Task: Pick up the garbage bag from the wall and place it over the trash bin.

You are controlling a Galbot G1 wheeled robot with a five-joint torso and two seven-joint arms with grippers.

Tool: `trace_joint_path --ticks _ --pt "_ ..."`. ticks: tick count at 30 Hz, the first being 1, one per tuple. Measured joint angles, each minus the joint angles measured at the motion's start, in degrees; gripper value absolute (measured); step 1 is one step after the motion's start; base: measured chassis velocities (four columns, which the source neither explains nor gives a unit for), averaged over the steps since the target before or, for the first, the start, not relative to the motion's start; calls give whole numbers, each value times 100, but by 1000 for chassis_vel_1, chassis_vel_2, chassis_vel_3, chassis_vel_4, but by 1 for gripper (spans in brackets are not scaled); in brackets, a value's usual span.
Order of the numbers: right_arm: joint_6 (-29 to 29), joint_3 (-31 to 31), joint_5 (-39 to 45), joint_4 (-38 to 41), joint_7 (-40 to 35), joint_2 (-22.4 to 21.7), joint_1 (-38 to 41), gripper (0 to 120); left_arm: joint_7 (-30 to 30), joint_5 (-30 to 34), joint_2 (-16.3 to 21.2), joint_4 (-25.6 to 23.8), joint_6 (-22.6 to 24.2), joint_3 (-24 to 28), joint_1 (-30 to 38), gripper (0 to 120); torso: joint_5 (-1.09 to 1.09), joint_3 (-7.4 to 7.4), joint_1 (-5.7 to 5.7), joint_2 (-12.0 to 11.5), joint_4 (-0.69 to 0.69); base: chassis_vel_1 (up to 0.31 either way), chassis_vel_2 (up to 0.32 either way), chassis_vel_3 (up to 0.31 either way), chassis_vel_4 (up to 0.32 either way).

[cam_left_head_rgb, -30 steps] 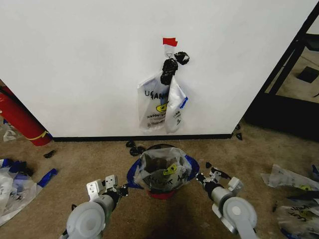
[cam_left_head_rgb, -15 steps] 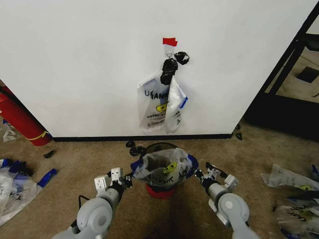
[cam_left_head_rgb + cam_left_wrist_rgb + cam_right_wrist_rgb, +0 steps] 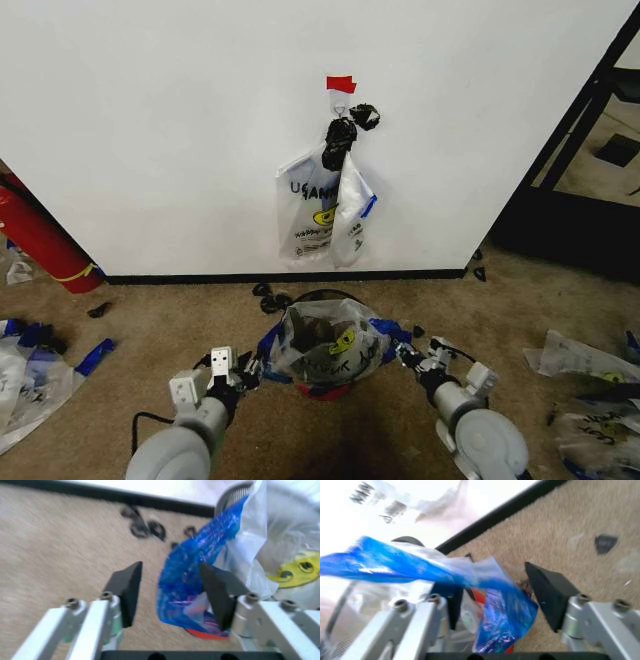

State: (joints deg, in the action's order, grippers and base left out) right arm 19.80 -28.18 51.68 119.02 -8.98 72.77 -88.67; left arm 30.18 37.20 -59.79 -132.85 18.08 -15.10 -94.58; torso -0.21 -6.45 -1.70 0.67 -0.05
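Carpet floor [image 3: 150,330] w/ plastic scraps, white wall [image 3: 150,120]. Garbage bag [image 3: 330,345] draped over trash bin [image 3: 322,390], mouth up. Left pincer [image 3: 170,592], right pincer [image 3: 500,592] both released, blue edges between jaws.

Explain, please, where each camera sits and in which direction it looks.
Head view: high on the robot, looking forward and down at the wall, the trash bin and the garbage bag over it; both arms show, left hand and right hand.
Left wrist view: behind the open left hand, facing the bag's blue edge.
Right wrist view: behind the open right hand, facing the opposite blue edge.
All share the bag.
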Motion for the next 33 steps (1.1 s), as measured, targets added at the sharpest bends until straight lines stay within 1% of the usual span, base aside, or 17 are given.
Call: trace_joint_path --ticks 1,2,3,5,6,7,9,11,12,13,15,19,22,26,28,31,33 --pt "-16 -19 -17 49 13 -22 -51 52 -4 -214 -98 -18 -75 13 -85 56 -1 0 0 0 1 0 0 0 0" --pt "-92 -89 -98 220 71 -118 -252 58 -27 -708 -308 -30 -290 38 -267 63 -1 0 0 0 -1 0 0 0 0" --pt "-150 -127 -167 311 109 -181 -365 62 -57 -1035 -416 -13 -478 40 -345 67 -2 0 0 0 -1 0 0 0 0" --pt "-270 -182 -352 465 164 -287 -532 72 -101 -1530 -530 54 -828 7 -444 74 -2 0 0 0 -2 0 0 0 0" --pt "-309 -191 -420 524 179 -315 -576 76 -108 -1642 -550 63 -933 -12 -466 79 -1 0 0 0 -2 0 0 0 0" --pt "-309 -191 -420 524 179 -315 -576 76 -108 -1642 -550 63 -933 -12 -466 79 -1 0 0 0 -2 0 0 0 0" --pt "-411 -201 -686 669 205 -343 -668 85 -108 -1837 -577 64 -1113 -51 -483 89 -1 0 0 0 -1 0 0 0 0" --pt "-503 -212 -891 733 237 -341 -729 90 -108 -1920 -569 65 -1177 -62 -461 94 -1 0 0 0 -1 0 0 0 0" --pt "-596 -225 -1067 777 285 -334 -791 96 -109 -1985 -542 65 -1202 -69 -414 98 -1 0 0 0 -2 0 0 0 0" --pt "-681 -239 -1204 803 329 -330 -831 98 -109 -2046 -510 64 -1209 -76 -361 99 -1 -1 0 0 -2 0 0 0 0" --pt "-757 -251 -1303 817 366 -327 -850 99 -109 -2097 -481 60 -1209 -82 -314 100 -1 -1 0 0 -2 0 0 0 0" --pt "-1051 -306 -1619 857 518 -323 -926 100 -109 -2176 -289 -37 -1142 -87 -173 100 -2 -1 0 0 -2 0 0 0 0" --pt "-1216 -339 -1792 864 618 -335 -974 100 -109 -2189 -168 -110 -1112 -78 -200 100 -2 -1 0 0 -2 0 0 0 0" --pt "-1588 -426 -2194 730 890 -393 -1077 100 -109 -2192 28 -279 -1098 -61 -353 100 -2 -1 0 0 -1 0 0 0 0" --pt "-1570 -420 -2229 573 975 -429 -1096 100 -116 -2173 89 -336 -1075 -53 -377 100 -2 -1 0 0 -2 0 0 0 0" --pt "-1382 -352 -2078 350 1010 -470 -1030 100 -121 -2167 128 -349 -1038 -29 -367 100 -2 -1 0 0 -3 0 0 0 0" --pt "-1080 -258 -1432 209 1072 -499 -871 100 -121 -2167 162 -352 -995 -5 -331 100 -1 -1 0 0 -1 0 0 0 0"
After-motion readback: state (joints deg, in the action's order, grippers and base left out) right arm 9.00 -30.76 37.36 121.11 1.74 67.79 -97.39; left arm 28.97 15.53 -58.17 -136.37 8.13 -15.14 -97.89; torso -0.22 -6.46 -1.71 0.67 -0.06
